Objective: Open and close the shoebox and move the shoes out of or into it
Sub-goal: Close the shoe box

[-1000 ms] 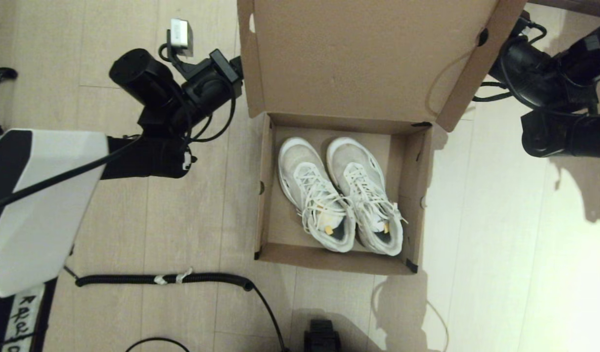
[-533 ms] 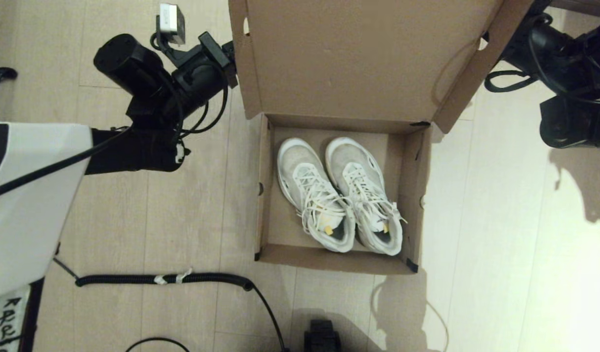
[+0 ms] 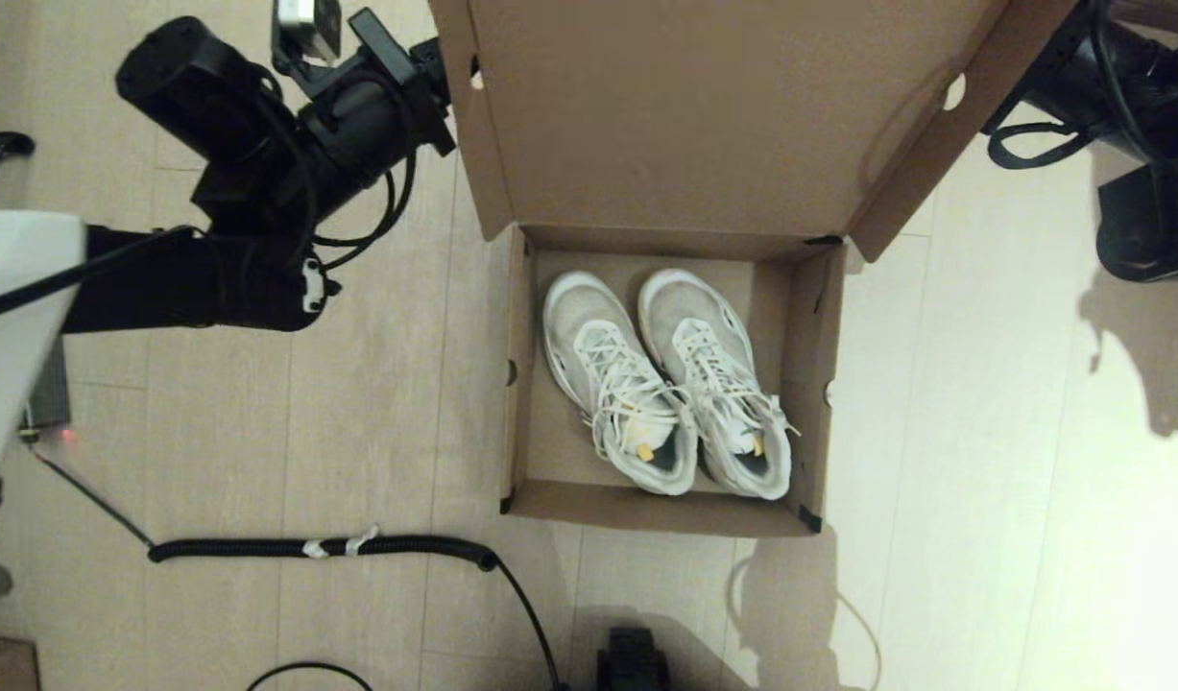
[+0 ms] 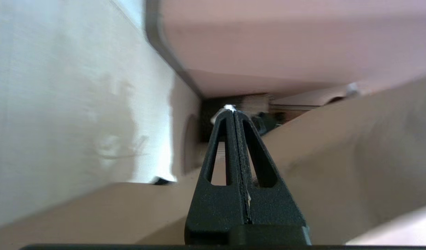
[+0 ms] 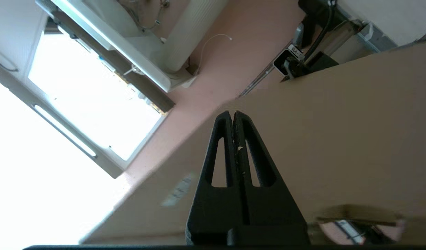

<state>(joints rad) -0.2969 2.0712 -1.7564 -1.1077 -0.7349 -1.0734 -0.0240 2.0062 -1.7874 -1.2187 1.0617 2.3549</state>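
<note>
Inside the shoebox [image 3: 809, 384] (lid up) lie the shoes [image 3: 665, 379]; left tool [image 4: 233, 113] and right tool [image 5: 232, 114] clenched, empty

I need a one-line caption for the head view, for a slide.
Open shoebox holding the shoes, its lid raised between left gripper and right arm.

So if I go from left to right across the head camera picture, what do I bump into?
Left arm → shoebox's left wall → left shoe → right shoe → shoebox's right wall → right arm.
</note>
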